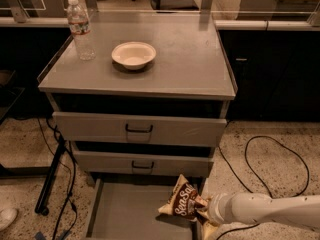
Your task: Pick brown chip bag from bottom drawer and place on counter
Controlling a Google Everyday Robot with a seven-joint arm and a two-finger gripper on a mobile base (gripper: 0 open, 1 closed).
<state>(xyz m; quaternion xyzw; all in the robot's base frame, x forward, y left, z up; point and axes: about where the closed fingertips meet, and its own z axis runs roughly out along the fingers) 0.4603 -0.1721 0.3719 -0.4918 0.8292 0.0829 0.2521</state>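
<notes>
The brown chip bag (pixel 181 200), dark brown with cream edges and white "Sea" lettering, hangs tilted over the right side of the open bottom drawer (pixel 130 211). My gripper (pixel 202 210) is at the bag's lower right corner, shut on it, at the end of my white arm coming in from the right. The bag is lifted just above the drawer floor, below the middle drawer's front. The grey counter (pixel 185 59) is above, at the top of the cabinet.
A cream bowl (pixel 133 55) and a clear water bottle (pixel 80 29) stand on the counter's left half. Two upper drawers with black handles (pixel 138 129) are closed. Black cables (pixel 260 159) lie on the floor to the right, a black stand leg (pixel 50 179) to the left.
</notes>
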